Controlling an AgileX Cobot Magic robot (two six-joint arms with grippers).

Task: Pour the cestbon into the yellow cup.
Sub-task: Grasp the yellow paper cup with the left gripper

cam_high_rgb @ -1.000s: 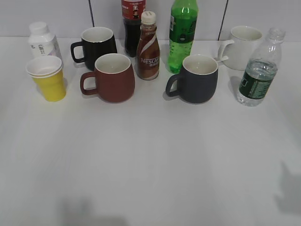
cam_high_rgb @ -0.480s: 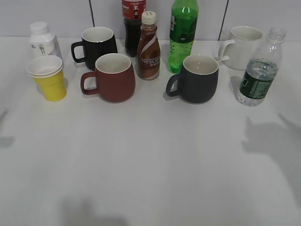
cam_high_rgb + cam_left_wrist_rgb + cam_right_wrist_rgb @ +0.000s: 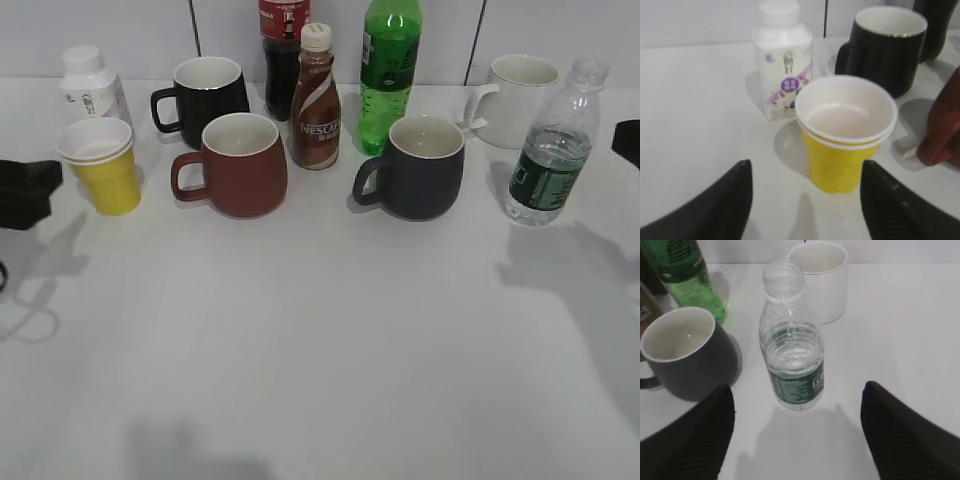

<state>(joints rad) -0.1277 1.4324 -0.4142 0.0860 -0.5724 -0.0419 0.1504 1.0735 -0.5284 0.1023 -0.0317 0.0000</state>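
The cestbon [image 3: 552,152], a clear ribbed bottle with a dark green label and a clear cap, stands upright at the right of the table; it also shows in the right wrist view [image 3: 791,347]. The yellow cup [image 3: 103,170] stands at the left, also in the left wrist view [image 3: 844,135], empty with a white inside. My left gripper [image 3: 805,200] is open, its fingers apart just short of the cup; its dark body shows at the left edge [image 3: 25,190]. My right gripper [image 3: 797,440] is open, short of the bottle; a dark part of it shows at the right edge [image 3: 628,140].
A white milk bottle [image 3: 90,85], black mug [image 3: 205,95], brown mug [image 3: 240,165], Nescafe bottle [image 3: 315,100], cola bottle [image 3: 283,45], green soda bottle [image 3: 388,70], dark grey mug [image 3: 420,168] and white mug [image 3: 520,98] stand along the back.
Both arms have come into the exterior view, the left at the left edge by the yellow cup, the right at the right edge by the cestbon. Their shadows have grown on the table.
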